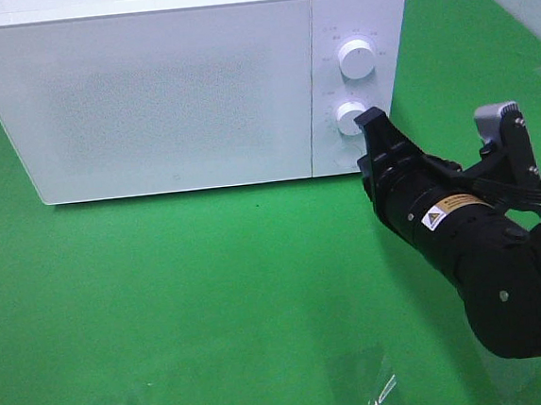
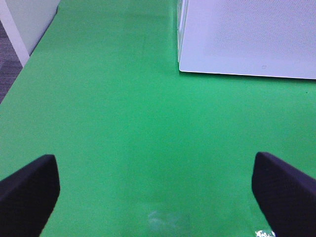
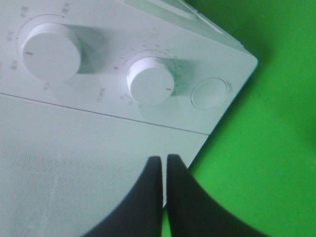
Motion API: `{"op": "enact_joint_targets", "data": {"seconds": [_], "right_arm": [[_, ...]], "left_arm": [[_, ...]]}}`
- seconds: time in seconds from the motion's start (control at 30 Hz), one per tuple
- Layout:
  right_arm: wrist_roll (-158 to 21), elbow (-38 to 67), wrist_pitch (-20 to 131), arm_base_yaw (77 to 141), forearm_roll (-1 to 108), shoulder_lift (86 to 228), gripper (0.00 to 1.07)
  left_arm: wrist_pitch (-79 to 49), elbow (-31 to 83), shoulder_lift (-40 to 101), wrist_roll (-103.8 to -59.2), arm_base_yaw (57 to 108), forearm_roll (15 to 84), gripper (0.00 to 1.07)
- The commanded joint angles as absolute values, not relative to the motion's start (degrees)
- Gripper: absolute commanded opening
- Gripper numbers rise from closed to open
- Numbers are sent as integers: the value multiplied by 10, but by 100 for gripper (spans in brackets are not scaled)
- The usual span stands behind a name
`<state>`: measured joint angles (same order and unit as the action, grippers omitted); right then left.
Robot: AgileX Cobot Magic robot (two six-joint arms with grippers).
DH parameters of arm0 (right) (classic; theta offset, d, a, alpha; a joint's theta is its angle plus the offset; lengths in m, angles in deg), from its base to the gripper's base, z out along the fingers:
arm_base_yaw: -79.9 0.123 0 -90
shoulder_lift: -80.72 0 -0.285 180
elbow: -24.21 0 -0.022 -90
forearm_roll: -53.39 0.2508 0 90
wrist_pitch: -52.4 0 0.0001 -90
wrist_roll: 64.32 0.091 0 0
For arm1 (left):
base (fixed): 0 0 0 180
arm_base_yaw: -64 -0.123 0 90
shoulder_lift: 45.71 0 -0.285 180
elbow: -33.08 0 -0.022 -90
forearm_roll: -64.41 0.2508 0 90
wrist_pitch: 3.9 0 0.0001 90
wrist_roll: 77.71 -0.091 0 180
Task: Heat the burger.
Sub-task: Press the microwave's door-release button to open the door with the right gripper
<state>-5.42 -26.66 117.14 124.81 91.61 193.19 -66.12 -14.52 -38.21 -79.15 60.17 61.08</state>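
Observation:
The burger is out of view in all three frames. A white microwave [image 1: 166, 88] stands at the back of the green table with its door closed. My right gripper [image 1: 368, 118] is shut and empty, its tip just in front of the lower knob [image 1: 349, 118] of the control panel. In the right wrist view the closed fingertips [image 3: 157, 165] meet over the door's edge next to the panel, with the lower knob [image 3: 149, 81] and a round button [image 3: 210, 93] beyond them. My left gripper [image 2: 158, 197] is open over bare green table, left of the microwave [image 2: 247, 34].
The upper knob [image 1: 357, 59] sits above the lower one on the panel. Green cloth [image 1: 212, 293] covers the table in front of the microwave. A white wall or panel [image 2: 24, 24] borders the table's left side. A clear tape patch [image 1: 381, 387] lies near the front edge.

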Motion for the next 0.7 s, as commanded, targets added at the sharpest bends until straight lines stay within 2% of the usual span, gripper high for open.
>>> {"op": "enact_joint_targets", "data": {"seconds": [0.03, 0.43, 0.7], "right_arm": [[51, -262, 1142, 1250, 902, 1932, 0], [135, -245, 1107, 1242, 891, 1941, 0], [192, -206, 1087, 1190, 830, 1975, 0]], "left_arm": [[-653, -145, -391, -791, 605, 608, 98], [-653, -145, -391, -791, 605, 608, 98], [-653, -145, -391, -791, 605, 608, 98]]}}
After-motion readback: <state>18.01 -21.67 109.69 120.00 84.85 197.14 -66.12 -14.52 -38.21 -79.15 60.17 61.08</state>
